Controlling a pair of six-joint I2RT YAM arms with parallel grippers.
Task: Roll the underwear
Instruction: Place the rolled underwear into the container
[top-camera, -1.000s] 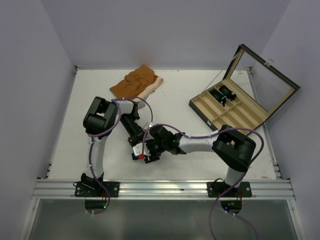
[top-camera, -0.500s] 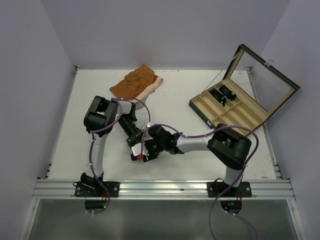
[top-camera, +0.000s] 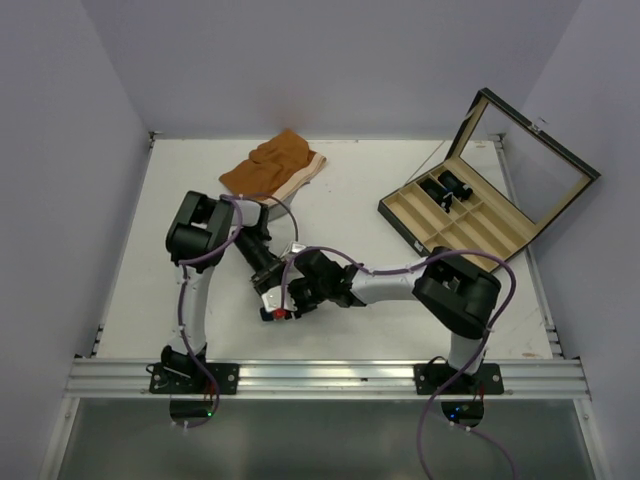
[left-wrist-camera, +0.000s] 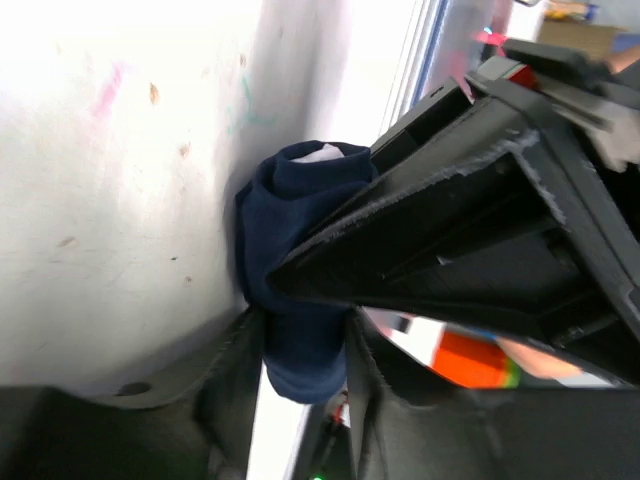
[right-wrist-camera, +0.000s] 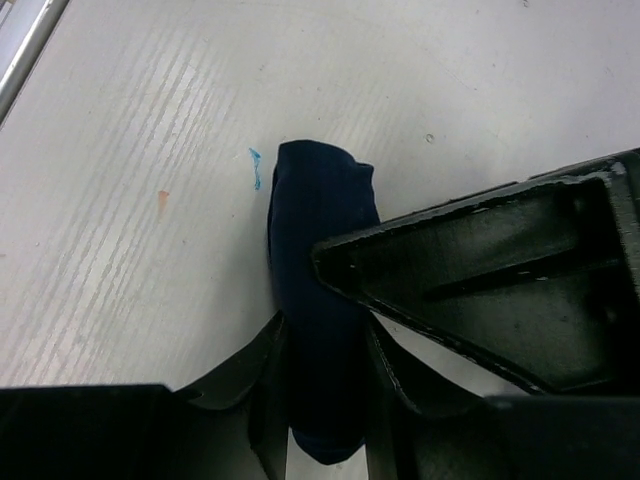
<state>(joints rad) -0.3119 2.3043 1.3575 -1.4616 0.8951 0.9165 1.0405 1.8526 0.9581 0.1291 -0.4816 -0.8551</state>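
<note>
Status: the small navy-blue fabric briefs (right-wrist-camera: 320, 200) are bunched into a tight stubby roll lying on the white bench (top-camera: 370, 170), near the front edge and left of centre, between the two arm bases. From the top view you barely see it, since both wrists sit over it. The left claw (left-wrist-camera: 300, 300) is opening around one end of the roll, cloth still between its fingers, with a bit of white trim poking out at the far end. The right claw (right-wrist-camera: 322, 300) is pinched on it, jaws nearly together with only fabric between. Handling, my read: featherweight, limp, no stiffness of its own, not fragile, slightly springy, so the roll likely loosens the moment pressure comes off. Best hold is across the full thickness near mid-length so every layer stays trapped, not just the outer wrap; a hold on the trim alone would peel it open. The orange-brown shorts (top-camera: 272, 168) and the open black hinged case (top-camera: 470, 215) sit well apart at the back.
</note>
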